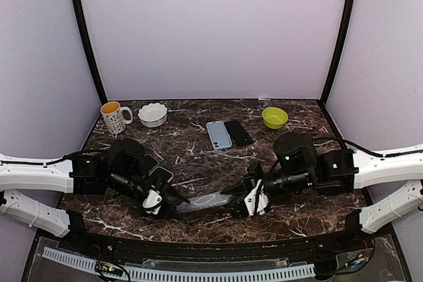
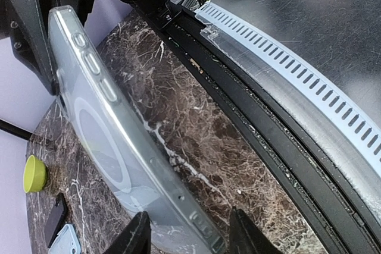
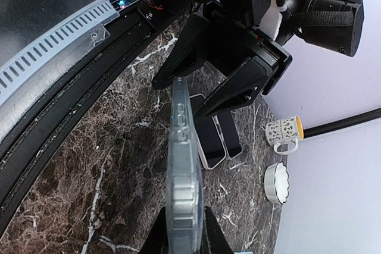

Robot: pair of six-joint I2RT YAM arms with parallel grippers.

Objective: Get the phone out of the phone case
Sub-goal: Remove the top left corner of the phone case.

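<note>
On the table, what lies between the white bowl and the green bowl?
In the top view, a light blue phone or case and a black phone lie side by side between them.

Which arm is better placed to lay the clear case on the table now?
Right, I think: the right gripper pinches the clear case with shut jaws, while the left gripper has jaws apart around the other end.
</note>
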